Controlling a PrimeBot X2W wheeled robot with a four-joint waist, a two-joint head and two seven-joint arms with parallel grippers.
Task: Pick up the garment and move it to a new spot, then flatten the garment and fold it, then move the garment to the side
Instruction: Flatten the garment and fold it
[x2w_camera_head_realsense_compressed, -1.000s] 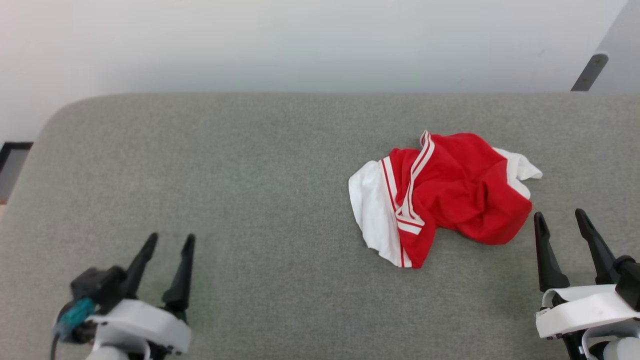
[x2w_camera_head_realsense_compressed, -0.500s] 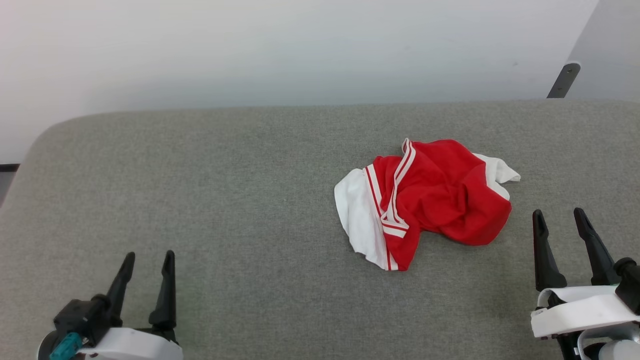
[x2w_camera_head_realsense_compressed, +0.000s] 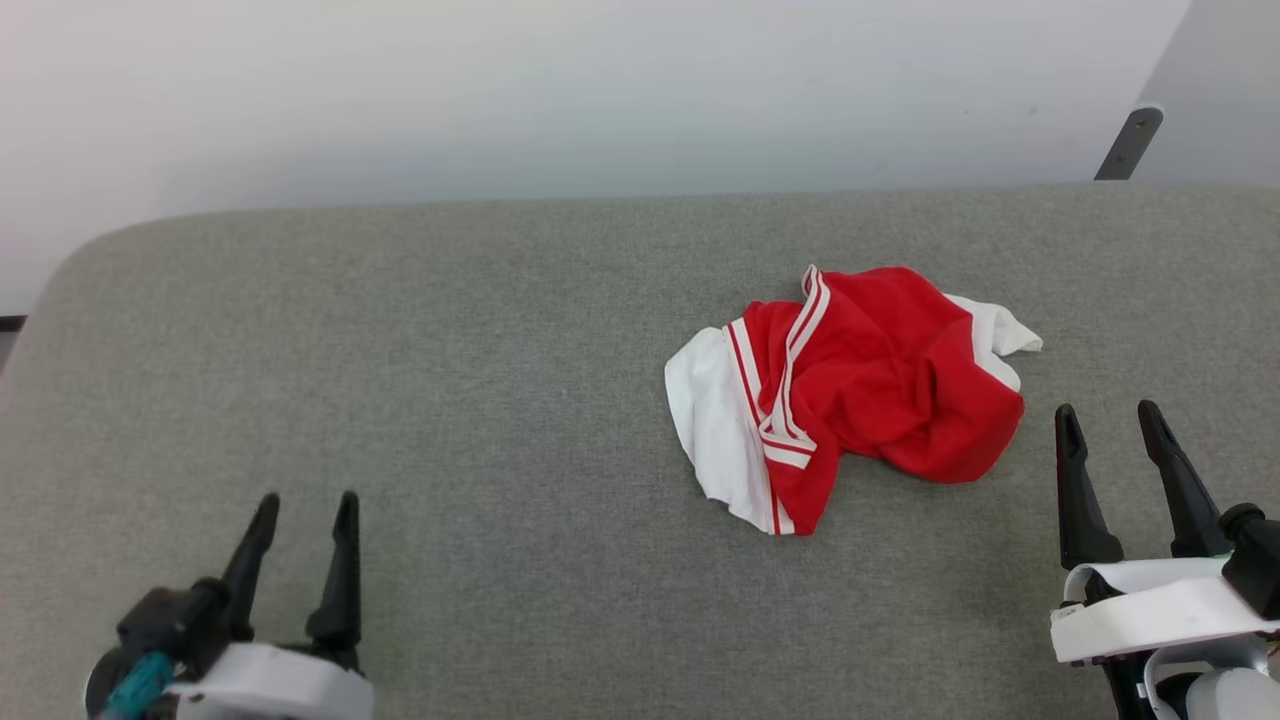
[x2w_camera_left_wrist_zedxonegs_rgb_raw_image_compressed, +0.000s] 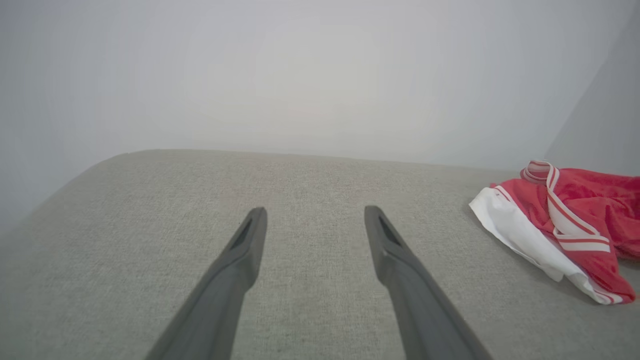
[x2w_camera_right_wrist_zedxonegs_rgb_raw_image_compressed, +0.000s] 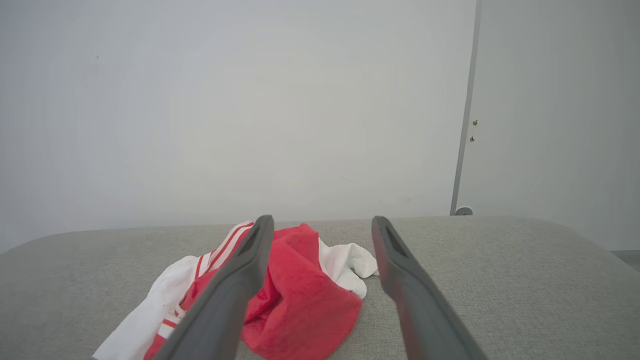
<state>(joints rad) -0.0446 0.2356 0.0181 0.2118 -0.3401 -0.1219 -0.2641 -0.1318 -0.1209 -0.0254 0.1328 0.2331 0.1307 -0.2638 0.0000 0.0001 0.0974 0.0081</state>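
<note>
A crumpled bright red cloth garment (x2w_camera_head_realsense_compressed: 850, 390) with white end panels and thin red-and-white stripes lies in a heap right of centre on a grey woven, round-cornered padded surface (x2w_camera_head_realsense_compressed: 450, 420), set against a plain white wall (x2w_camera_head_realsense_compressed: 600, 90). The robot's right gripper (x2w_camera_head_realsense_compressed: 1106, 410), its two long dark fingers spread wide and holding nothing, is poised just beside the heap's near right edge. In the right wrist view the red folds lie directly ahead, partly behind the left-hand finger. The left gripper (x2w_camera_head_realsense_compressed: 308, 500), its fingers likewise parted wide and empty, sits well apart at the lower left over bare fabric. Nothing is grasped, so the first step, picking the garment up, appears to be at its approach. The next move would likely call for the left arm to reach forward and down, pinch a raised fold, and lift the cloth clear before carrying it to a new spot.
</note>
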